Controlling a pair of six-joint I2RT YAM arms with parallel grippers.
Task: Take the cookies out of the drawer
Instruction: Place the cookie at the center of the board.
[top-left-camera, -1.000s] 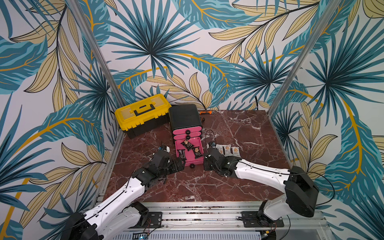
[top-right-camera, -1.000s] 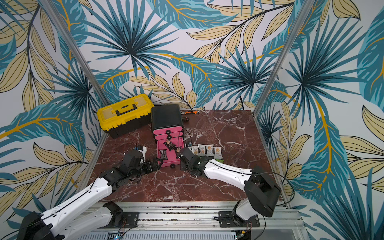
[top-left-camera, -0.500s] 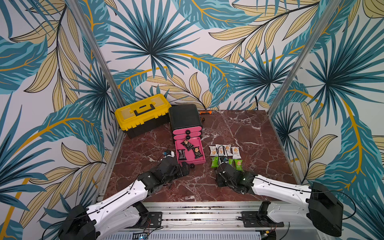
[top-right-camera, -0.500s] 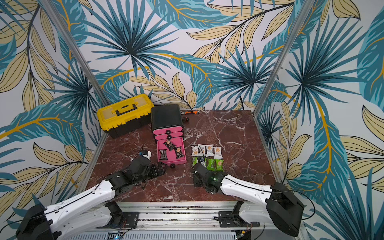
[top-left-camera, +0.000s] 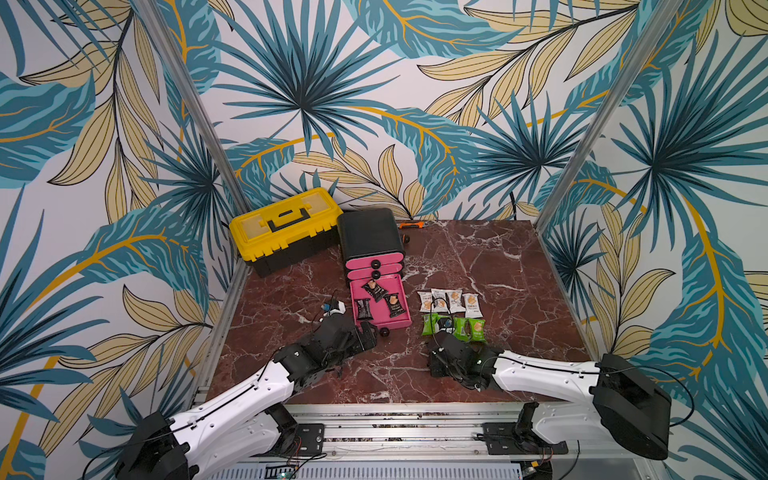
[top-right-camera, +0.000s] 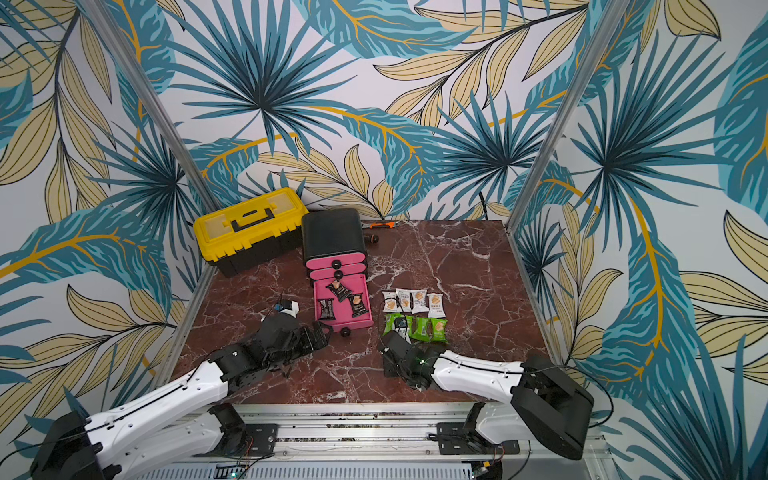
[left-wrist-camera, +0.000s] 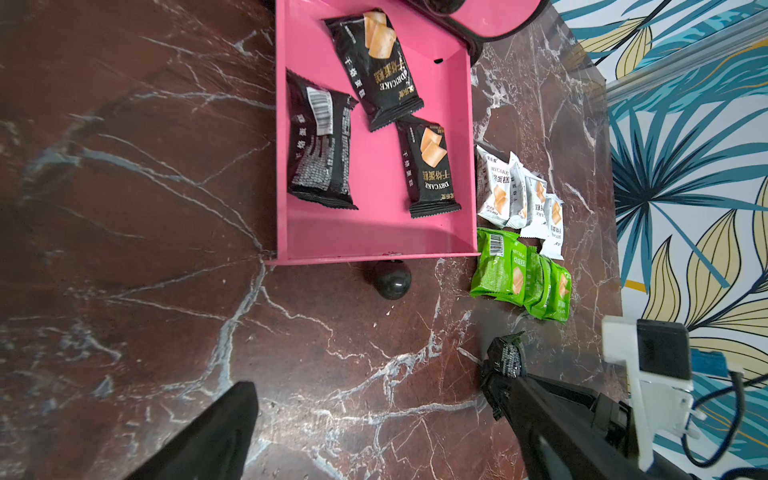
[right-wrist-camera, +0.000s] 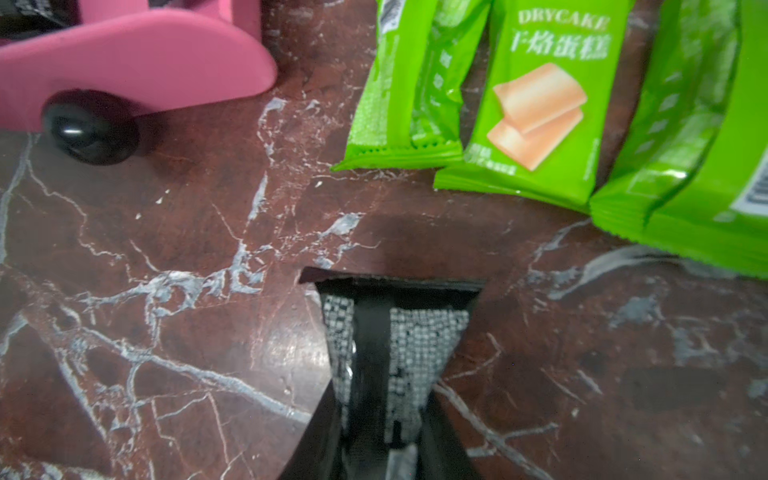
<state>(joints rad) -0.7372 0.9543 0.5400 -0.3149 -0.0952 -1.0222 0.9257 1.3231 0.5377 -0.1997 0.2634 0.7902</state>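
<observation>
Pinching one black foil cookie packet (right-wrist-camera: 395, 332) low over the red marble counter (right-wrist-camera: 166, 332), the right fingers (right-wrist-camera: 311, 453) sit closed on it — near four green packets (left-wrist-camera: 498, 270) and four white packets (left-wrist-camera: 494, 187) in rows. Three black packets (left-wrist-camera: 430, 166) lie in the open pink drawer (left-wrist-camera: 374, 232); the left fingers (left-wrist-camera: 216, 432) are spread empty before it.

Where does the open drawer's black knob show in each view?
Top view: knob at the drawer's near end.
Top view: knob, same spot.
Left wrist: knob on the drawer front.
Right wrist: knob on the pink front.
Shared landmark: green packets beside the drawer.
</observation>
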